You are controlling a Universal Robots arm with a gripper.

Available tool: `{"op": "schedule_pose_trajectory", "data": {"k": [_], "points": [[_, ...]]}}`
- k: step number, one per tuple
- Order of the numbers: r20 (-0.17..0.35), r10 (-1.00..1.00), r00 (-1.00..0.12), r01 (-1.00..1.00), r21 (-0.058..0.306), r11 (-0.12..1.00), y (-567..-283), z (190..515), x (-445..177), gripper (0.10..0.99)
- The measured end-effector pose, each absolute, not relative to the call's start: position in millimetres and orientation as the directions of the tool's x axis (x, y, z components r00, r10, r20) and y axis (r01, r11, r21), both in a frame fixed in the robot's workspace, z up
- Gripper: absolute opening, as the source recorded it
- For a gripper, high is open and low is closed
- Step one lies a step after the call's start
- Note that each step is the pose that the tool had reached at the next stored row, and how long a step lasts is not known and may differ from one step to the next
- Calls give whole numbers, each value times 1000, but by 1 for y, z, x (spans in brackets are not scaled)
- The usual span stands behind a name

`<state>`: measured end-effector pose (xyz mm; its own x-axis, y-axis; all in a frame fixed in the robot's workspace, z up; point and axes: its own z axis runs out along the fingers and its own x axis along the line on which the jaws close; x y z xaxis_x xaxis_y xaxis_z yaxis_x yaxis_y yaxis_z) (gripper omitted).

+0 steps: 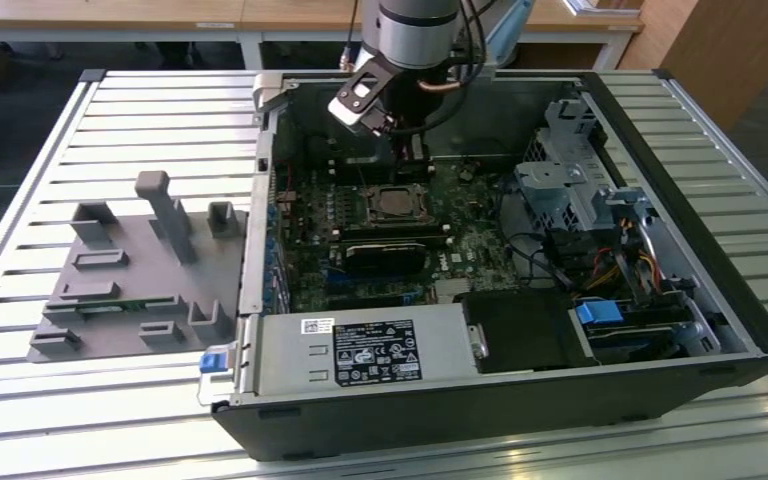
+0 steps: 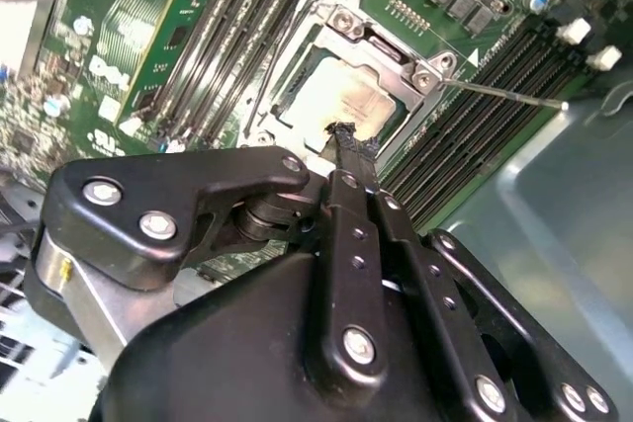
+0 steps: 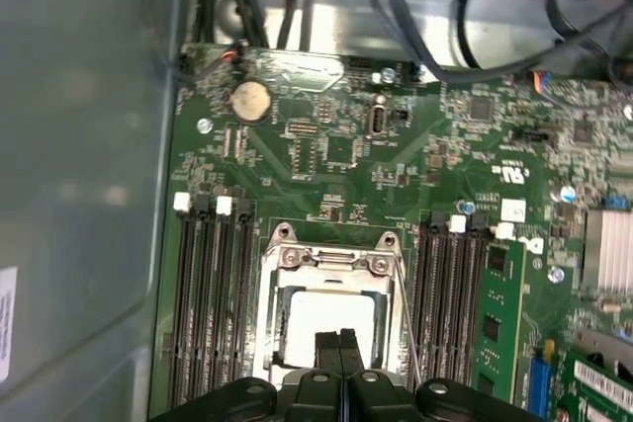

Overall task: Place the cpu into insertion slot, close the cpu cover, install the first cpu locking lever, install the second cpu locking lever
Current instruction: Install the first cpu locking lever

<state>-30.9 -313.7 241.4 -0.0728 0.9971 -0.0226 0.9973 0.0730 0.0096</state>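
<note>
In the exterior view an open black computer case [image 1: 704,300] lies on a tabletop [image 1: 37,130] of ribbed, silvery metal slats, with pale wood desks [image 1: 157,15] behind it. A matte grey plastic fixture [image 1: 131,270] with upright posts sits on the slats to the exterior view's left of the case. The grey metal power box [image 1: 357,355] at the near edge carries 1 black label and 1 small white one. The arm reaches down into the case, its hand [image 1: 415,170] just beside the insertion slot [image 1: 373,192] — a square socket with a bright metal rim on the green circuit board. In the second wrist view the hand [image 2: 348,140] shows 2 slim black fingers pressed together with nothing between them, their tips at the edge of the cpu [image 2: 336,96], whose dull silver top sits flat in the slot. The cpu cover [image 2: 381,46], a stamped steel frame with a cut-out centre, lies down around the chip. A thin steel lever [image 2: 504,94] juts out sideways, and long black memory slots [image 2: 237,37] run beside the socket. In the first wrist view the closed fingertips overlap the pale cpu [image 3: 326,318] inside the cpu cover [image 3: 331,259] — beyond it a round silver coin cell [image 3: 250,101] sits on the board, among white printed markings too small to read.
</note>
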Motion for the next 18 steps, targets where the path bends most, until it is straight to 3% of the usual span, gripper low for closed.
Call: {"op": "schedule_pose_trajectory", "data": {"k": [9,18], "points": [[-23,976,-216,976,10,216,-314,241,-31,118],[-23,964,-266,964,10,266,-314,246,-31,118]]}}
